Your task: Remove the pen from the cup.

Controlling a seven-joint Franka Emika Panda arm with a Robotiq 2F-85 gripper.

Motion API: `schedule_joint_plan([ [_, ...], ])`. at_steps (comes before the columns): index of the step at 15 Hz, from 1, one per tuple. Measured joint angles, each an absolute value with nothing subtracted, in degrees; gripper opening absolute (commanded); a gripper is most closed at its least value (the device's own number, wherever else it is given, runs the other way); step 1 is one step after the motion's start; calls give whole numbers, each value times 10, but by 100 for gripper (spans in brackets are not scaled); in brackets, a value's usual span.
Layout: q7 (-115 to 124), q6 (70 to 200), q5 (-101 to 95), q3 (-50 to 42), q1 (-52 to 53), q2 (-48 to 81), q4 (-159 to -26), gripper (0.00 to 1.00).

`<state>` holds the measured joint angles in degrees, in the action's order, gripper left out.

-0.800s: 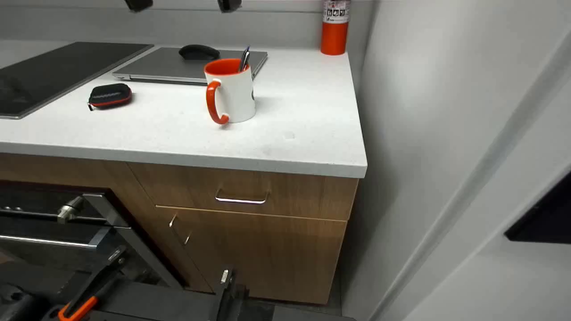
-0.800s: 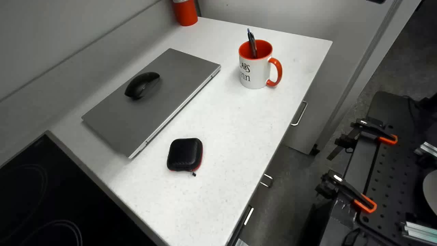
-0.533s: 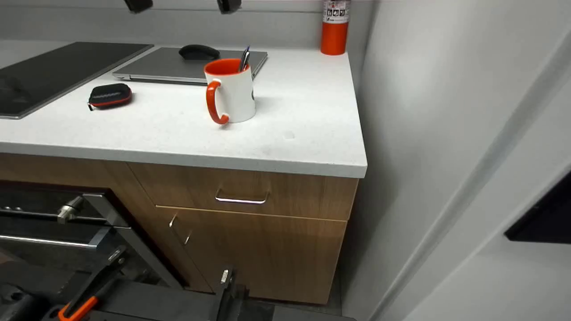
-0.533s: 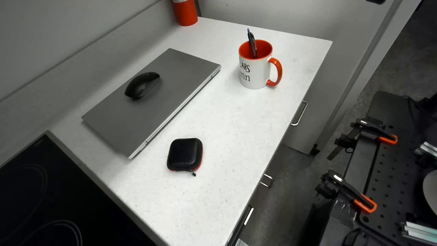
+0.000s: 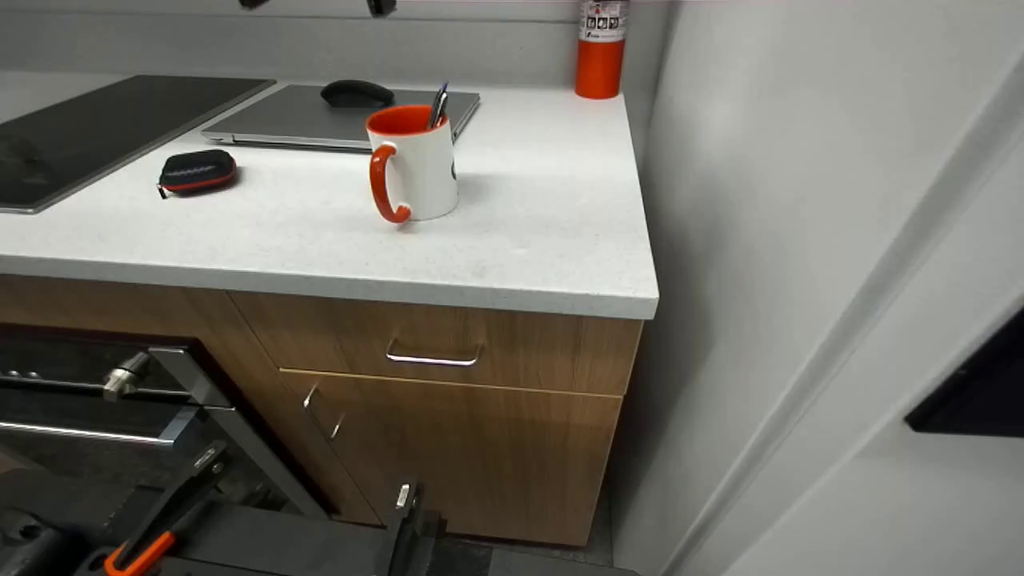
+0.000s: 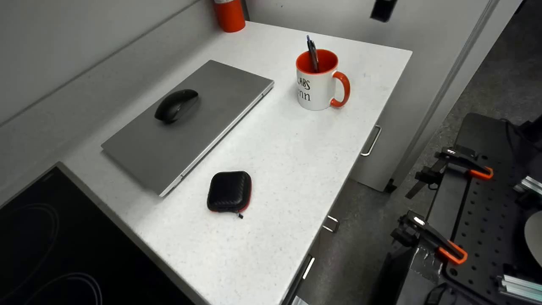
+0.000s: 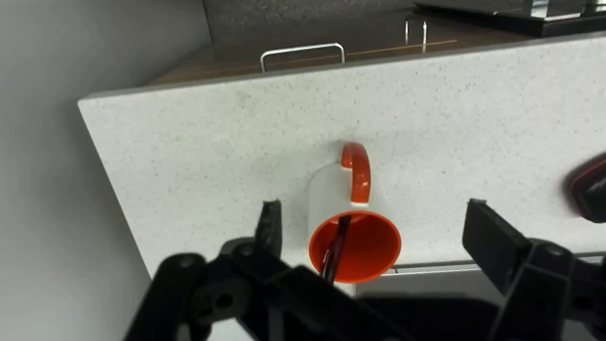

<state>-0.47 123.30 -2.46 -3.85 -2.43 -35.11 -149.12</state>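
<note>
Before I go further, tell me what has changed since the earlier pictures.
The gripper moved: in an exterior view its visible finger shifted toward the picture's left and slightly lower; in an exterior view its fingertips show higher and nearer together. Nothing was taken hold of or let go. The pen is still in the cup; cup, mouse, laptop and case stayed put.

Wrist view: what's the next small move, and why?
Probably shift the gripper toward that view's left before lowering: the pen, leaning in the mug and not yet gripped, appears left of centre between the open jaws.
</note>
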Motion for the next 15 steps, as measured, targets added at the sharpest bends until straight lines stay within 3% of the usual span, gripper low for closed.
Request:
schedule_joint_plan([
  [6, 7, 1272, -24, -33, -24, -181, -1383, 100],
  [15, 24, 1274, -24, -34, -26, -153, -1367, 100],
])
